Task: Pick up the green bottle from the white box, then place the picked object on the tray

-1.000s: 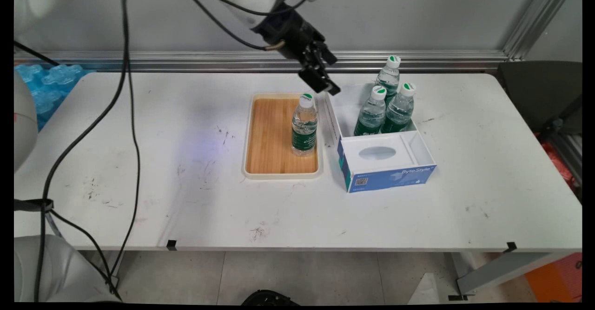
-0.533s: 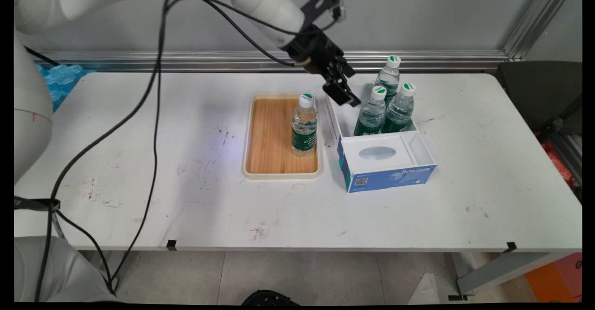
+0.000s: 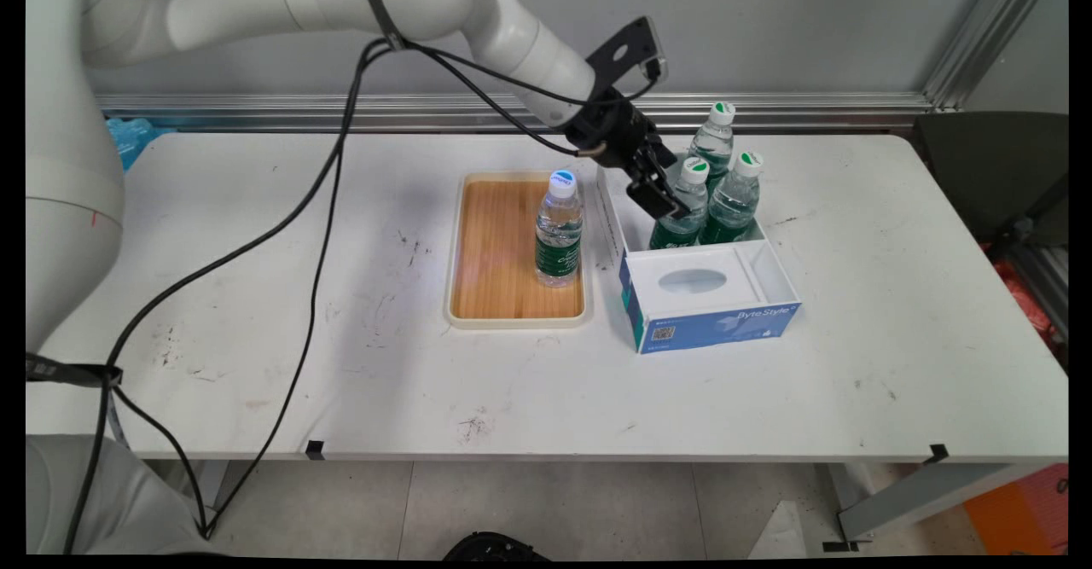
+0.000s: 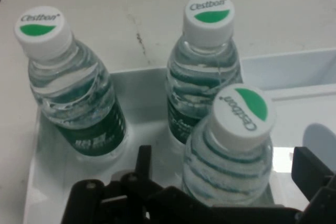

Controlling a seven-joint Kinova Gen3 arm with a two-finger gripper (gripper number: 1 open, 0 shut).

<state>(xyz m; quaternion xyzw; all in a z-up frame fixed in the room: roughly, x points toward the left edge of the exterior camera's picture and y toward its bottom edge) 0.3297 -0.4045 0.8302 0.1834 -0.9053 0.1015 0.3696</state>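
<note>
Three water bottles with white-and-green caps stand in the back half of a white and blue box [image 3: 712, 317]. My gripper [image 3: 664, 200] hangs open at the front-left bottle [image 3: 689, 196], just left of it. In the hand view that bottle [image 4: 231, 145] sits between my two fingers [image 4: 143, 163], which are spread wide, apart from its sides. The other two bottles [image 4: 68, 93] [image 4: 205, 72] stand behind it. A further bottle [image 3: 559, 232] stands upright on the wooden tray [image 3: 490, 249] left of the box.
The box's front half has a white insert with an oval hole [image 3: 693, 281]. Black cables [image 3: 316, 236] hang from the arm over the table's left part. A dark chair [image 3: 994, 172] stands off the right end, a blue pack [image 3: 128, 130] at the far left.
My gripper has travelled right and down, from above the tray bottle's cap to the front-left bottle in the box. No bottle has moved.
</note>
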